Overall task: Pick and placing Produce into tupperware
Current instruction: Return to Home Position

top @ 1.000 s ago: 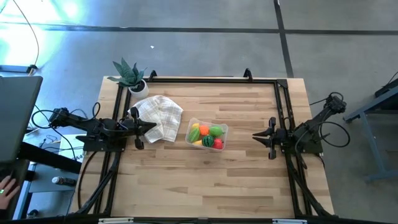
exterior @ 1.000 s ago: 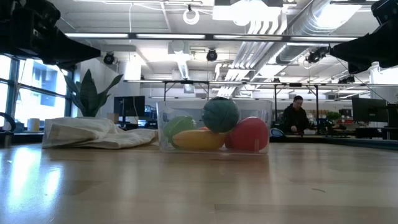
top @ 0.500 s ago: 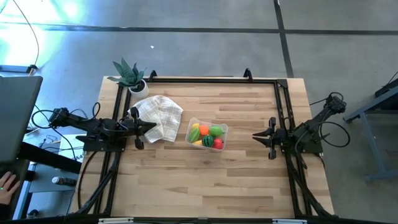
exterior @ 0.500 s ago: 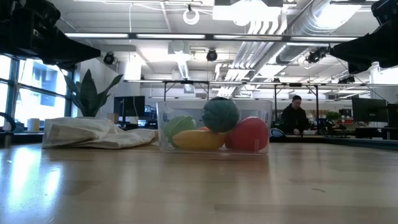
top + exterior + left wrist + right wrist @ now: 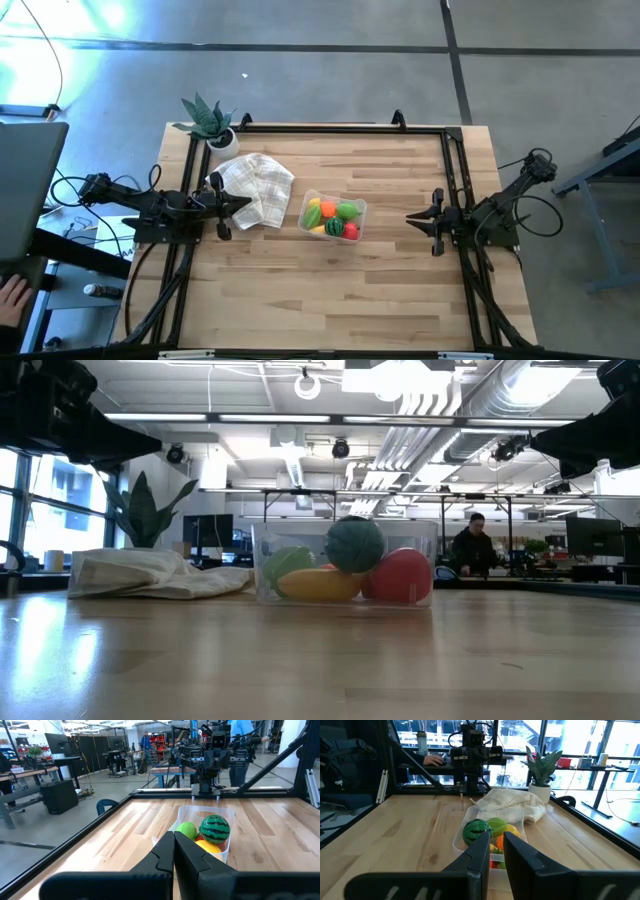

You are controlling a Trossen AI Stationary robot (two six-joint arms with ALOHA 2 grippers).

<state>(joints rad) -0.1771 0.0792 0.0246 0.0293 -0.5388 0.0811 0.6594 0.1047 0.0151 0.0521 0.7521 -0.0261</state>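
Tupperware sits mid-table, holding fruit, straight ahead of both arms and about equally near each. Left gripper parked at left edge, fingers pressed together, empty. Right gripper at right edge, thin gap, empty. Likely home already.

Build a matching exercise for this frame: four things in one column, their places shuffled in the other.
Things:
1. tupperware
2. cloth
3. potted plant
4. left end effector

Places:
A. at a corner of the table
B. raised at the table's left side
C. mid-table, holding toy fruit
D. crumpled between the plant and the tupperware

Pairs: 1-C, 2-D, 3-A, 4-B
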